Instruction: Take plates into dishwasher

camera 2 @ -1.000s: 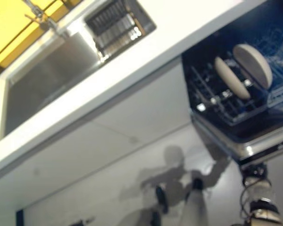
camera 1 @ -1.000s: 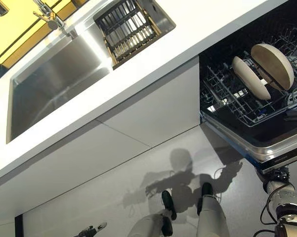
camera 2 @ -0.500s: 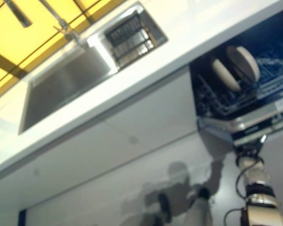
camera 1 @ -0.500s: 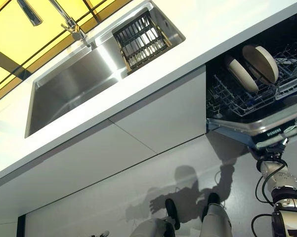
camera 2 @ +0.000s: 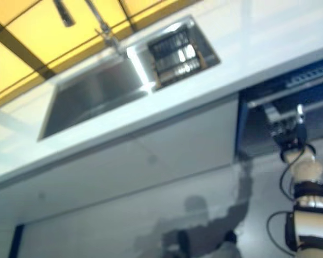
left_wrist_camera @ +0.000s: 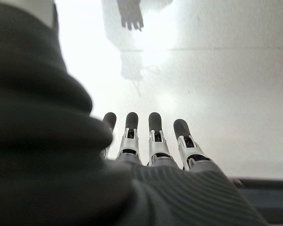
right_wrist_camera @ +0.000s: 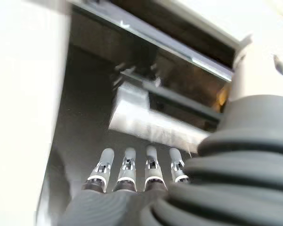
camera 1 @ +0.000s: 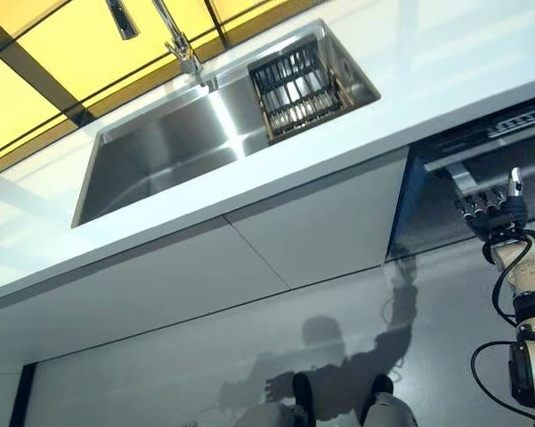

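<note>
Now right hand [camera 1: 493, 213], fingers straight, points up at dishwasher door [camera 1: 445, 222].

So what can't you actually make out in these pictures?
- Plates: none shows in any view; the nearly closed dishwasher door hides the inside.
- Right hand: fingers straight at the door; actual touch is unclear in the right wrist view.
- Left hand: absent from the eye views; its wrist view shows only floor.
- Dish rack in the sink: contents too small to tell.

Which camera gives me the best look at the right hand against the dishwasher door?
The left eye view: the right hand shows whole against the dishwasher door. The right eye view is similar; the right wrist view shows only its straight fingers; the left wrist view shows nothing.
</note>
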Available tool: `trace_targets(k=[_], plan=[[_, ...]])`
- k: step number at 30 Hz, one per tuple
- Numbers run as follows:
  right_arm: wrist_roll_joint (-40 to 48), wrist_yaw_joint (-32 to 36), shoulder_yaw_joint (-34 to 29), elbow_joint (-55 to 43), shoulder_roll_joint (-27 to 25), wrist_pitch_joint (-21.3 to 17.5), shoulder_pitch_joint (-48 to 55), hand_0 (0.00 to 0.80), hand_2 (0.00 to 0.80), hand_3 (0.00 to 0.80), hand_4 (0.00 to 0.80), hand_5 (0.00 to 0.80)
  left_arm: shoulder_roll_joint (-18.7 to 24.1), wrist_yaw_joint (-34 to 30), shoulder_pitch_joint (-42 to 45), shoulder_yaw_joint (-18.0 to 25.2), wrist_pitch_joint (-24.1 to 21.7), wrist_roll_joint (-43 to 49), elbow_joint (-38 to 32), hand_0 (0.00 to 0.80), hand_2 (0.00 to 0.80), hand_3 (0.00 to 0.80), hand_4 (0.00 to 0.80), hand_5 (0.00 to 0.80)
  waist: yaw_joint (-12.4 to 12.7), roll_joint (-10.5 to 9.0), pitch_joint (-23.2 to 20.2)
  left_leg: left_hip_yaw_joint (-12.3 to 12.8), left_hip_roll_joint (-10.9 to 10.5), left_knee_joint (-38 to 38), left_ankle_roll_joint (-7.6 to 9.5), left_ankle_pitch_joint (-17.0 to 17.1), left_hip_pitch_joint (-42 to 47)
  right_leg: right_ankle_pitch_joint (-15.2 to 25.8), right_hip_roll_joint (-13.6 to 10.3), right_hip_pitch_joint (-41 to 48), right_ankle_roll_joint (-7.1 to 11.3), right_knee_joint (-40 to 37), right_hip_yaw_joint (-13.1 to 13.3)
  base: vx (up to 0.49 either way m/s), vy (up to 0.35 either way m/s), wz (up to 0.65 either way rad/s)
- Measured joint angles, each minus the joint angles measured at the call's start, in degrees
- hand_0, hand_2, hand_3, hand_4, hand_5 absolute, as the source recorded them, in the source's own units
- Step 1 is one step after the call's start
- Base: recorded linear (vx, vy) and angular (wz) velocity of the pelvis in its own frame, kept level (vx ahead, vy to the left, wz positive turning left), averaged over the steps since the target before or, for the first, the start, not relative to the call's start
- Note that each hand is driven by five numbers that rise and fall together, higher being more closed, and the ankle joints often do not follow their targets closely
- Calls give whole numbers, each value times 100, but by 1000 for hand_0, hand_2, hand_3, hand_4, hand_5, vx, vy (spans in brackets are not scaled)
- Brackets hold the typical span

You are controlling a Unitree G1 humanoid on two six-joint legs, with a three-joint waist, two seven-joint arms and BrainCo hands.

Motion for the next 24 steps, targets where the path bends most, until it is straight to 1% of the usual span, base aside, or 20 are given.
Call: trace_targets(k=[3, 5, 7, 9, 12, 14, 15, 16, 20, 21, 24], plan=[[-729, 92, 5, 401, -35, 319, 93, 0, 0, 0, 0, 0, 43, 1, 7, 48, -38, -3, 68, 0, 0, 0, 0, 0, -4, -248, -147, 1, 40, -52, -29, -25, 71, 11, 53, 105, 14, -92, -40, 2, 34, 3], [-946, 112, 13, 400, -35, 458, 255, 0, 0, 0, 0, 0, 45, 2, 5, 50, -53, -3, 94, 0, 0, 0, 0, 0, -17, -324, -202, -1, 54, -76, -22, -32, 118, 29, 79, 181, 38, -164, -42, 5, 36, -2], [-1276, 223, 46, 434, -31, 717, 595, 0, 0, 0, 0, 0, 45, 6, 8, 85, -64, -7, 129, 0, 0, 0, 0, 0, -2, -391, -322, -5, 90, -167, -6, -45, 204, 104, 156, 356, 48, -369, -62, 13, 46, -1], [-1475, 311, 157, 439, 21, 797, 932, 0, 0, 0, 0, 0, 53, 10, 23, 244, -66, -6, 207, 0, 0, 0, 0, 0, -1, -459, -481, -23, 123, -216, -14, -53, 257, 159, 226, 479, 62, -564, -93, 25, 48, 2], [-1741, 334, 213, 440, 297, 816, 1520, 0, 0, 0, 0, 0, 165, 12, 127, 350, -62, -5, 226, 0, 0, 0, 0, 0, 3, -611, -789, -80, 173, -348, -30, -56, 362, 279, 363, 697, 53, -926, -132, 14, 70, 7], [-2012, 396, 216, 445, 461, 802, 1847, 0, 0, 0, 0, 0, 233, 10, 133, 419, -62, -5, 250, 0, 0, 0, 0, 0, 0, -722, -938, -126, 190, -410, -56, -42, 406, 371, 440, 853, 59, -1155, -156, 7, 88, 10], [-2191, 451, 222, 441, 568, 763, 1992, 0, 0, 0, 0, 0, 263, 8, 131, 439, -64, -5, 250, 0, 0, 0, 0, 0, -1, -731, -1016, -134, 190, -440, -58, -41, 435, 455, 481, 944, 61, -1324, -156, 10, 84, 7], [-2344, 507, 230, 438, 690, 736, 2144, 0, 0, 0, 0, 0, 276, 8, 114, 439, -63, -4, 252, 0, 0, 0, 0, 0, -3, -782, -1046, -139, 196, -468, -60, -40, 501, 531, 538, 1059, 71, -1496, -156, 12, 76, 9], [-3112, 781, 309, 438, 1230, 393, 2750, 0, 0, 0, 0, 0, 285, -18, 65, 431, -18, 79, 245, 0, 0, 0, 0, 0, 1, -971, -1166, -206, 167, -602, -62, -40, 604, 798, 636, 1437, 125, -2150, -156, -3, 66, 11], [-3303, 837, 438, 439, 1331, 322, 2848, 0, 0, 0, 0, 0, 285, -43, 47, 427, 38, 165, 246, 0, 0, 0, 0, 0, -10, -1010, -1187, -246, 142, -603, -67, -44, 599, 858, 644, 1510, 143, -2297, -156, -3, 43, 9], [-3881, 867, 744, 397, 1620, -3, 3104, 0, 0, 0, 0, 0, 286, -199, -13, 339, 203, 395, 243, 0, 0, 0, 0, 0, -9, -1086, -1211, -293, 111, -607, -66, -46, 591, 898, 637, 1565, 158, -2384, -157, 2, 41, 9]])
